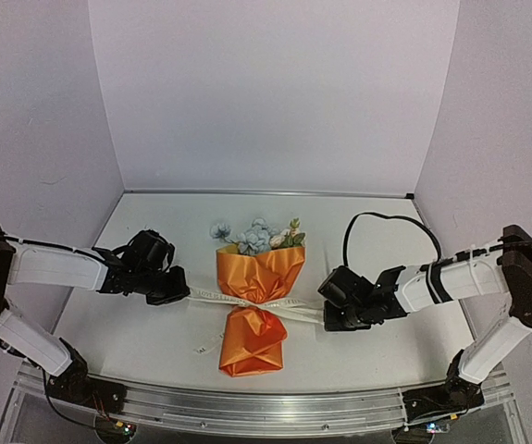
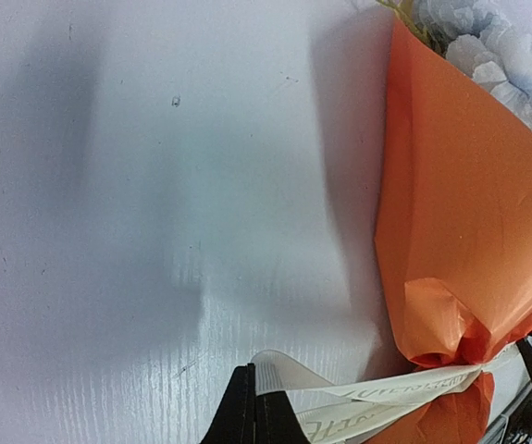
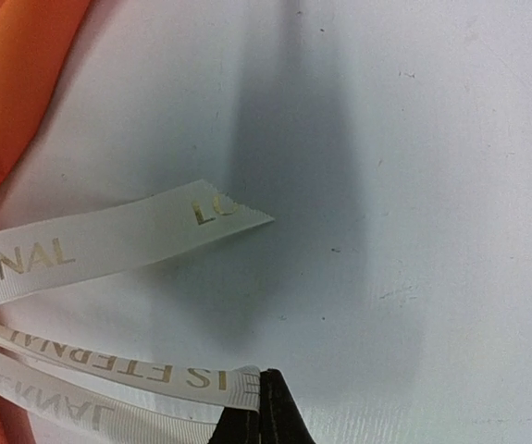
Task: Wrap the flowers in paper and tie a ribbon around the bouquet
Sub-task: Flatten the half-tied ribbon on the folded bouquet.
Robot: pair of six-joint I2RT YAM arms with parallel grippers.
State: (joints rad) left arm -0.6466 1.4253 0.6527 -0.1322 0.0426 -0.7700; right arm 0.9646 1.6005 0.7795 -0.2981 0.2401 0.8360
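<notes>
left gripper (image 1: 180, 294): fingers pressed together, pinching one strand of the ribbon (image 1: 212, 297), just left of the bouquet (image 1: 254, 344).
right gripper (image 1: 327, 315): fingers pressed together, pinching a folded loop of the ribbon, just right of the bouquet.
ribbon: ran taut from gripper to gripper across the bouquet's pinched waist; a loose tail trailed toward the table's near edge.
bouquet: lay flat mid-table (image 1: 136, 338), orange paper (image 1: 264, 270) around it.
flowers (image 1: 256, 236): pointed toward the far edge.
</notes>
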